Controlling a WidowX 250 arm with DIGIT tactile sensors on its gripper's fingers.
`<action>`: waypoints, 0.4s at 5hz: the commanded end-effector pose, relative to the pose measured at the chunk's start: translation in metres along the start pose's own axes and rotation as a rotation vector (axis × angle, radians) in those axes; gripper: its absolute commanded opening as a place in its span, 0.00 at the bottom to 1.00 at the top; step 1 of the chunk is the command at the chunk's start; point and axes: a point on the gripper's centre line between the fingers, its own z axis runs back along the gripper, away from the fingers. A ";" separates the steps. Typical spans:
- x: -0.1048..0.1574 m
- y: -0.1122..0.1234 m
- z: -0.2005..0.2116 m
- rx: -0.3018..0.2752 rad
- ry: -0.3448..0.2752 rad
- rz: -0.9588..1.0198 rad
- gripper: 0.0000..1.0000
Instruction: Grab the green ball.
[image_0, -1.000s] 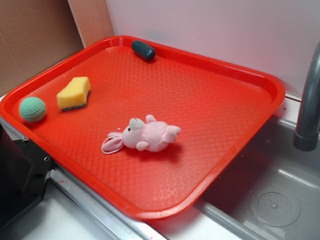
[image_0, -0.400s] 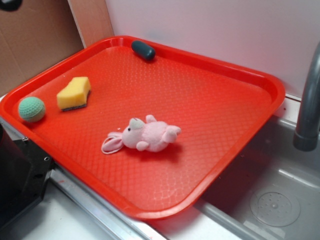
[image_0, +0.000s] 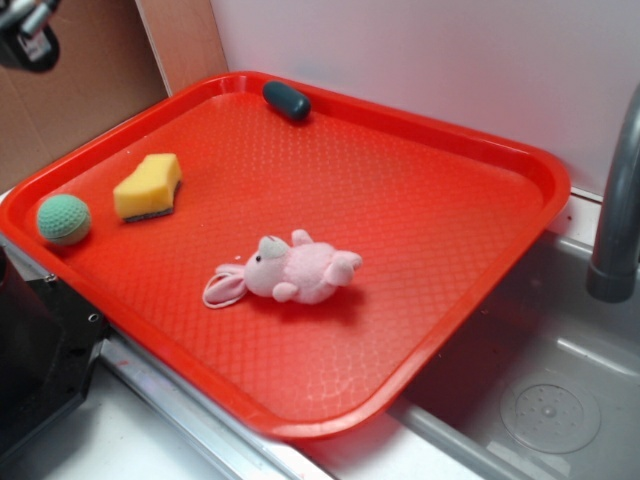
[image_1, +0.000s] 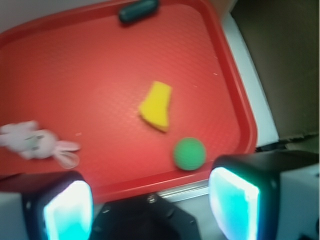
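One red tray (image_0: 520, 160) holds four loose things: one green ball (image_0: 64, 219), one yellow sponge (image_0: 148, 186), one pink plush bunny (image_0: 290, 270) and one dark teal capsule (image_0: 286, 100). The ball sits in the tray's near left corner as the exterior view has it, close against the raised rim and just beside the sponge without touching it; in the wrist view the same ball (image_1: 189, 153) lies near the tray's lower right rim, below the sponge (image_1: 157, 106). Being round, the ball has no long axis and points no particular way (its dimpled knit shows only in the exterior view; the wrist view blurs it to a smooth green disc).

The gripper (image_1: 150, 197) hangs high above and off the tray edge, well apart from the ball. Its two fingers (image_1: 235, 197) stand wide apart at the bottom of the wrist view, nothing between them, their inner faces glowing cyan. In the exterior view only a dark scrap of the gripper (image_0: 28, 35) shows, cut off by the top left corner.

The wrist view is soft throughout, so the bunny (image_1: 35, 142) is probably lying on its back there, though that is hard to confirm. The capsule (image_1: 138, 10) is cropped by the top edge. A grey tap (image_0: 615, 210) and sink basin (image_0: 550, 400) sit to the right.
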 end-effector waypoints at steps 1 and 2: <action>0.005 0.034 -0.062 0.072 -0.009 0.003 1.00; 0.000 0.044 -0.094 0.075 0.054 -0.011 1.00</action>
